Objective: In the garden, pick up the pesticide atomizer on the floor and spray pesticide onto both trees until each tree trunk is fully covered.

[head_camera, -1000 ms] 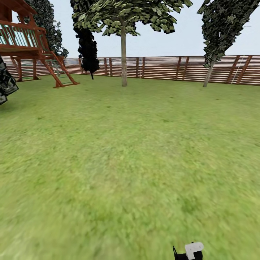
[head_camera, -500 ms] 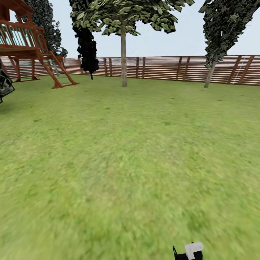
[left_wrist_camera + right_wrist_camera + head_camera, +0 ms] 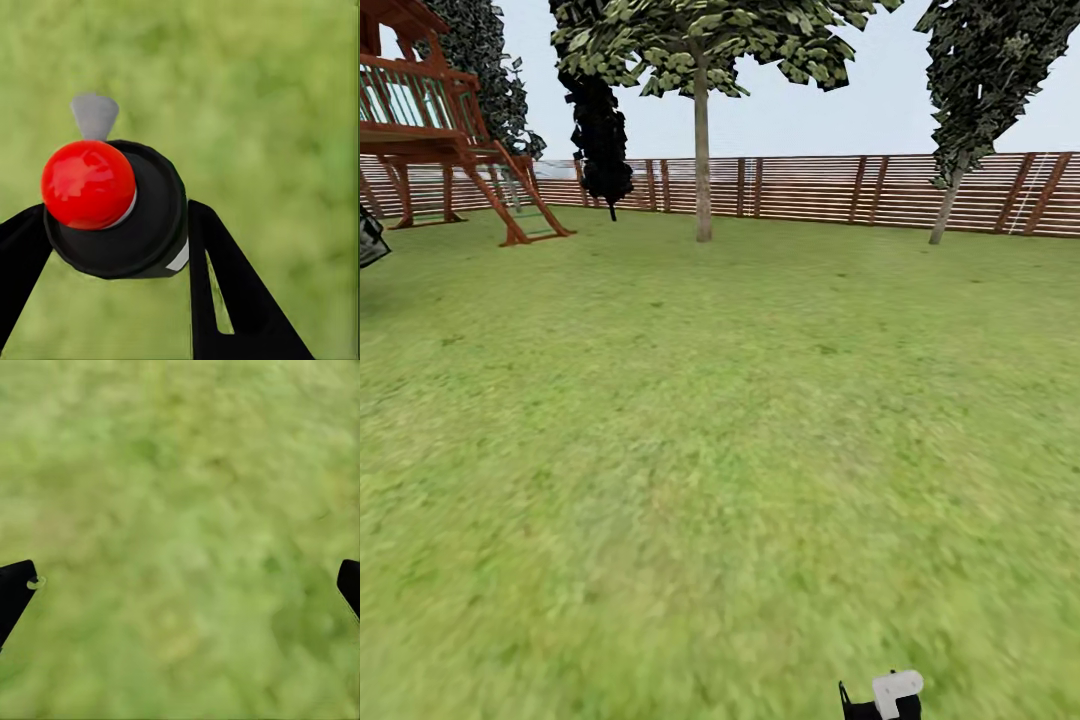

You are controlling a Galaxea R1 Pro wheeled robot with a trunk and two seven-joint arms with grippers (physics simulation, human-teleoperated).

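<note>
Currently left gripper [image 3: 112, 240] pinches the black red-capped pesticide atomizer [image 3: 112, 206] for carrying, right gripper [image 3: 180, 585] spread and idle, pale-trunked tree [image 3: 703, 150] far off at 12 o'clock across the lawn [image 3: 720, 450].

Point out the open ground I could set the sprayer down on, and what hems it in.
Open lawn runs from the robot to the pale-trunked tree and fence. Crowded at far left: the wooden play tower and dark conifer. The left gripper holds the atomizer.
</note>
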